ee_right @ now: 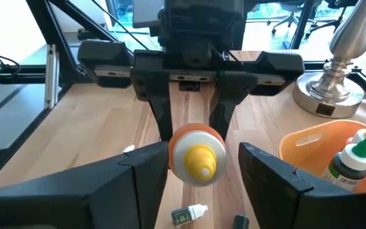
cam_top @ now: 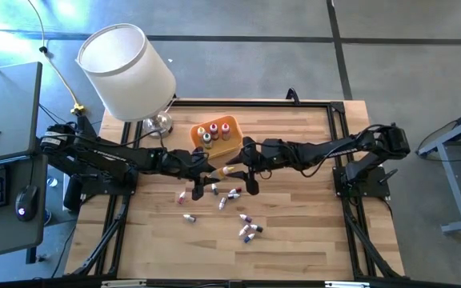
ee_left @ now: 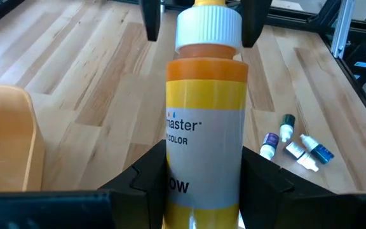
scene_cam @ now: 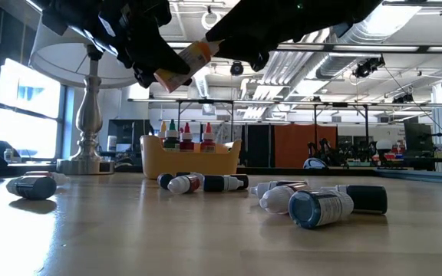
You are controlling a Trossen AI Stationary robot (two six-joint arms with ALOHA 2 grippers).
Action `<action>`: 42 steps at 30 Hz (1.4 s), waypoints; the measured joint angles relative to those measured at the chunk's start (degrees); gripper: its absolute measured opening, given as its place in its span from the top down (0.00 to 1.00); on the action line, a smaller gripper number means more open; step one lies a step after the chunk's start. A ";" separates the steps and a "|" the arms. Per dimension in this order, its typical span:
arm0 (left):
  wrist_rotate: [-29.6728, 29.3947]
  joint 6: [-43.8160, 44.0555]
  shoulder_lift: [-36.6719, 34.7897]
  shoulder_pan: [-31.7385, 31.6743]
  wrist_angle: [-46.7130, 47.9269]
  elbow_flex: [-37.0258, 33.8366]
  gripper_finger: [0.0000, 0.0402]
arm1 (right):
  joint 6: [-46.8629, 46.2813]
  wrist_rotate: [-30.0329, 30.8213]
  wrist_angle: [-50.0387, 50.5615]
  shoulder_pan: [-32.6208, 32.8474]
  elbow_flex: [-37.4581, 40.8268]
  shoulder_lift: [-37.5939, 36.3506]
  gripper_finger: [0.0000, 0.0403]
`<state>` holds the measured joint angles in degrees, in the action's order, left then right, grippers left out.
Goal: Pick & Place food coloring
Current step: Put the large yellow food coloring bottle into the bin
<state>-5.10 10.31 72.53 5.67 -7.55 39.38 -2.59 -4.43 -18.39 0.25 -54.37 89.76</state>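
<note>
Bottle (ee_left: 205,114) with yellow label and white cap is clamped between the left gripper (ee_left: 202,184) fingers, held in the air above mid-table, tip pointing at the right gripper (ee_right: 199,172). Right gripper sits around the cap end with fingers part open on both sides, not touching it. Orange tray (cam_top: 229,146) lies just behind the grippers, a few bottles (cam_top: 213,130) standing upright in it. Loose bottles (cam_top: 230,195) lie scattered on the table (cam_top: 310,232) below and in front of the grippers, another small cluster (cam_top: 249,230) nearer the front. Lamp (cam_top: 128,70) stands at the back-left corner. Front and right of the table are open wood.
</note>
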 joint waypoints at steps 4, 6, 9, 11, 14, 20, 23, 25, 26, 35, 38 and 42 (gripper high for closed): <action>-0.02 -0.78 0.00 0.00 -0.89 0.00 0.65 | 0.02 0.04 -0.25 0.00 0.00 0.00 0.54; -0.02 -1.07 0.00 0.00 -2.17 0.00 0.65 | 0.03 0.07 -0.41 0.00 0.00 0.00 0.53; -0.02 -1.25 0.00 0.00 -2.84 0.00 0.65 | 0.02 0.06 -0.49 0.00 0.00 0.00 0.53; -0.02 -1.46 0.00 0.00 -2.67 0.00 0.65 | 0.02 0.07 -0.55 0.00 0.00 0.00 0.53; -0.02 -1.46 0.00 0.00 -2.54 0.00 0.65 | 0.04 0.04 -1.21 0.00 0.00 0.00 0.53; -0.02 -1.46 0.00 -0.02 -2.77 0.00 0.65 | 0.04 -0.04 -0.77 0.00 0.00 0.00 0.56; -0.13 -1.46 0.00 -0.02 -2.72 0.00 0.65 | 0.04 -0.12 -0.52 0.00 0.00 0.00 0.62; -0.17 -1.44 0.00 -0.04 -2.67 0.00 0.65 | 0.04 -0.35 -0.40 0.01 0.00 0.00 0.66; -0.15 -1.44 0.00 -0.03 -2.68 0.00 0.65 | 0.04 -0.56 -0.39 0.00 0.00 0.00 0.68; -0.72 -1.44 0.00 -0.02 -2.71 -0.02 0.65 | 0.06 -0.11 -0.33 0.02 0.00 0.00 0.70; -0.76 -1.46 0.00 -0.02 -2.73 -0.02 0.65 | 0.06 0.59 -0.31 0.04 0.00 0.00 0.71; -1.13 -1.46 0.00 -0.02 -2.73 -0.02 0.65 | -0.20 0.85 -0.29 0.04 0.00 0.00 0.72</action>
<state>-6.23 8.84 72.53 5.65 -10.28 39.35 -2.79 -3.57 -18.68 0.30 -54.37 89.76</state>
